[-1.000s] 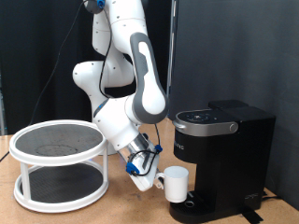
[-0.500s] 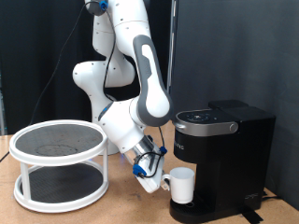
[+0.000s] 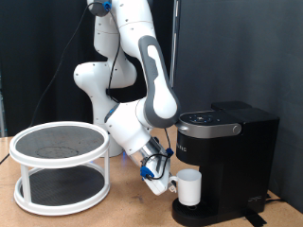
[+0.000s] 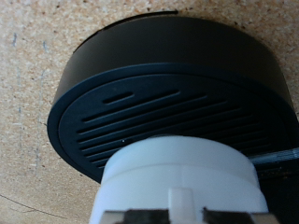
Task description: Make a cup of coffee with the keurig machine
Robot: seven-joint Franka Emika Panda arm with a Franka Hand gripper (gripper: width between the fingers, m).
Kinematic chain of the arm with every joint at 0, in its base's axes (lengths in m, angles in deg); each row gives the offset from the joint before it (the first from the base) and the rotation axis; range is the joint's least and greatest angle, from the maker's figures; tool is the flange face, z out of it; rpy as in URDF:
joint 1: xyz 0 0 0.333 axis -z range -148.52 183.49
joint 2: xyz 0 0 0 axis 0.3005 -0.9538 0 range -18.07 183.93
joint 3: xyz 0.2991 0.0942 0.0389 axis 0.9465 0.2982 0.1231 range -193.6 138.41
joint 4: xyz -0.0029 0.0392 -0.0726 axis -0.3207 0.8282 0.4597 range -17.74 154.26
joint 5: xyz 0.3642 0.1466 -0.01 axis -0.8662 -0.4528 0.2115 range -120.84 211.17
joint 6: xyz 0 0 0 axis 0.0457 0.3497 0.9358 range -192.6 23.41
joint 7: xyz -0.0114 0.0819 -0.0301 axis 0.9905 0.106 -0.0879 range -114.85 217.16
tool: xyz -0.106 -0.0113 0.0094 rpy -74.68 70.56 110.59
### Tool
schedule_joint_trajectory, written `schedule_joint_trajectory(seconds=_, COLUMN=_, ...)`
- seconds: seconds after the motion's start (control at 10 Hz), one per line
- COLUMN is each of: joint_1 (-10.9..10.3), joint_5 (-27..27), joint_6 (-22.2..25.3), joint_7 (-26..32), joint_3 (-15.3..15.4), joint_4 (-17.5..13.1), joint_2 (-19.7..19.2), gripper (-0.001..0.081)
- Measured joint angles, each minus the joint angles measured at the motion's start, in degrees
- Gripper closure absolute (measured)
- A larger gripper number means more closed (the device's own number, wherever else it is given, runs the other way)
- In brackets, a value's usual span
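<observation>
The white cup (image 3: 189,187) hangs just above the round drip base (image 3: 194,212) of the black keurig machine (image 3: 230,156), under its closed lid. My gripper (image 3: 169,182) reaches in from the exterior view's left and is shut on the cup's handle side. In the wrist view the cup (image 4: 177,177) fills the lower part of the picture, right over the black slotted drip base (image 4: 149,98). The cup's inside is hidden.
A white round two-tier tray stand (image 3: 59,163) stands on the wooden table (image 3: 123,213) at the exterior view's left. The arm's white links rise behind it. A black curtain closes the back.
My gripper has carried the cup towards the exterior view's right, a little further over the machine's drip base.
</observation>
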Motion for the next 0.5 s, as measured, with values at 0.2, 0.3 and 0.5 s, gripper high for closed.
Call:
schedule_joint_trajectory(seconds=0.2, joint_1=0.0, joint_5=0.0, joint_6=-0.1, joint_7=0.0, joint_3=0.0, joint_4=-0.1, joint_2=-0.1, gripper=0.0804)
schedule_joint_trajectory(seconds=0.3, joint_1=0.0, joint_5=-0.2, joint_6=-0.2, joint_7=0.0, joint_3=0.0, joint_4=-0.2, joint_2=-0.2, gripper=0.0804)
schedule_joint_trajectory(seconds=0.5, joint_1=0.0, joint_5=-0.2, joint_6=-0.4, joint_7=0.0, joint_3=0.0, joint_4=-0.4, joint_2=-0.6, gripper=0.0722)
